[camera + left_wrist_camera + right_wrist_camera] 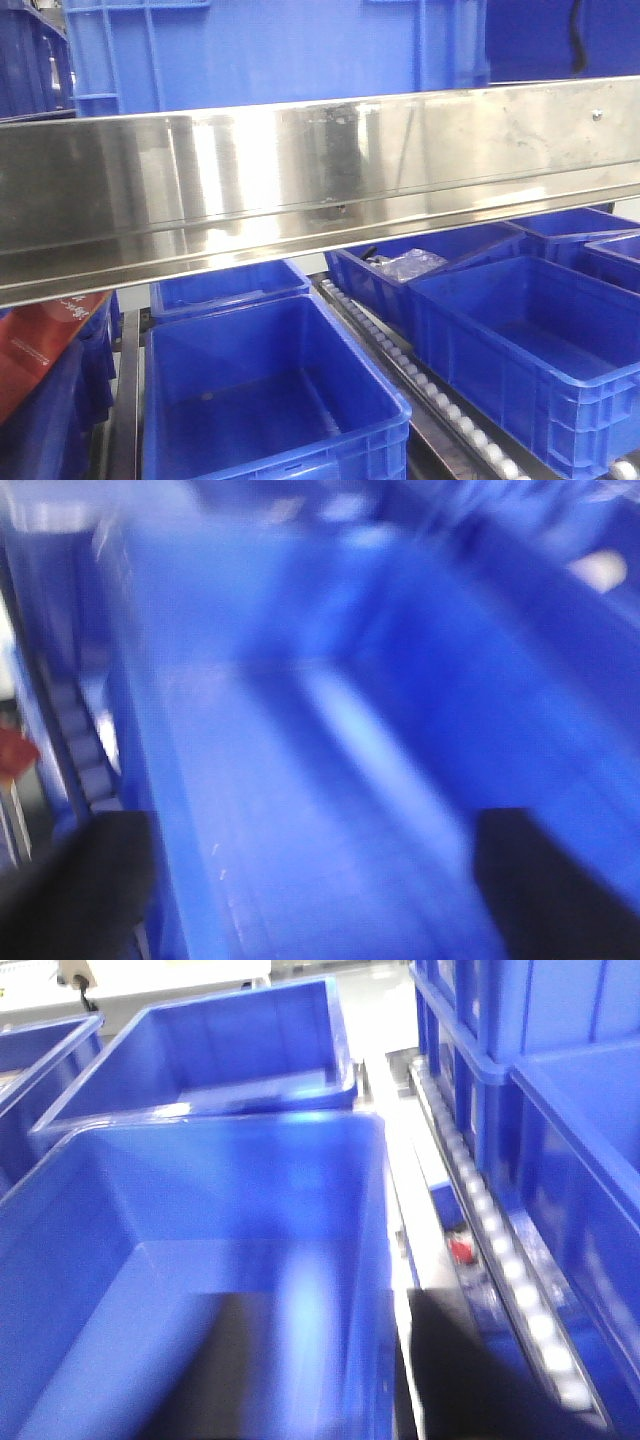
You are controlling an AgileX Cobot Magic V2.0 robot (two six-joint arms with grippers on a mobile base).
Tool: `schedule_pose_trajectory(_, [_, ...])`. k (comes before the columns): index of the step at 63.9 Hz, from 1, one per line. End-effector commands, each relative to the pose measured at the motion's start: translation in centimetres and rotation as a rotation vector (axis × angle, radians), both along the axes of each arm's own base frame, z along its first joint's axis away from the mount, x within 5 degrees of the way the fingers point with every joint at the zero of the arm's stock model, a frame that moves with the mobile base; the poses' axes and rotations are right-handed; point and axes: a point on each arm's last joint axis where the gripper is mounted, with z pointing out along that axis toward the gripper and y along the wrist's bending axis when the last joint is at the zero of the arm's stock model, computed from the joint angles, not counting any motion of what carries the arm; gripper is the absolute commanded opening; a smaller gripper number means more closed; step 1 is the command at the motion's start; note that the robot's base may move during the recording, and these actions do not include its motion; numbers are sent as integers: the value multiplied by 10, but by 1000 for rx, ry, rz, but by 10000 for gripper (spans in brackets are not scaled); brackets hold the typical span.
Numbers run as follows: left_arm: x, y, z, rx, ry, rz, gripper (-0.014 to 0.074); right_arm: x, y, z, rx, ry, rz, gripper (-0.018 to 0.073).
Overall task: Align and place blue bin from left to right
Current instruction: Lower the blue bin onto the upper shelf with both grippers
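Warehouse racking, roller lanes, stock of blue crates throughout.

Item 1: steel shelf beam [320,190], spanning the front view, hiding most of what sits above.
Item 2: blue bin [265,400], open-topped, empty, standing in the left-hand lane, second crate [225,285] just behind it. Both wrist views look down into what is likely another bin, one arm at each side wall.
Item 3: roller track [420,385], running between the bin and the neighbouring crates [530,350].
Item 4: left gripper [310,880], fingers spread wide, straddling a bin wall, nothing pinched.
Item 5: right gripper, dark blurred mass low in its view; state cannot be told.

Hazards, judged: motion blur suggests speed; uneven grip could skew the bin, catching its rim on the track or beam.
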Motion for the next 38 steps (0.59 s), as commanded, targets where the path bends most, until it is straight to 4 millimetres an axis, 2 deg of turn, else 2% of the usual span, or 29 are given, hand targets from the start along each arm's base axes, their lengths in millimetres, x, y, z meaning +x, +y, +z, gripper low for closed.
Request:
schedule_pose_trajectory(1, [-20,1,14,26,-28,-22,193,-16,-5,17,-6,-51,-8,-147])
schedule_pose_trajectory(7, [-34,6,20,66,-34,-11,-69,-20,-7,19,-18,-44,-12,-154])
schedule_pose_trajectory(9, [-39,8,22,84,-37,1,-109,-20,-7,16,-25,-32,-14,-154])
schedule_pose_trajectory(24, [-75,18,9,122,-101,49,-111,-22,-10,-17,-55,50,-40,-154])
schedule_pose_trajectory(32, [-105,23,-8,103,-186,65,-111,-43,-15,-25,-64,-25,-51,-154])
schedule_pose_trajectory(38, [-132,28,-22,96,-264,80,-111,-71,-20,-30,-88,-102,-53,-154])
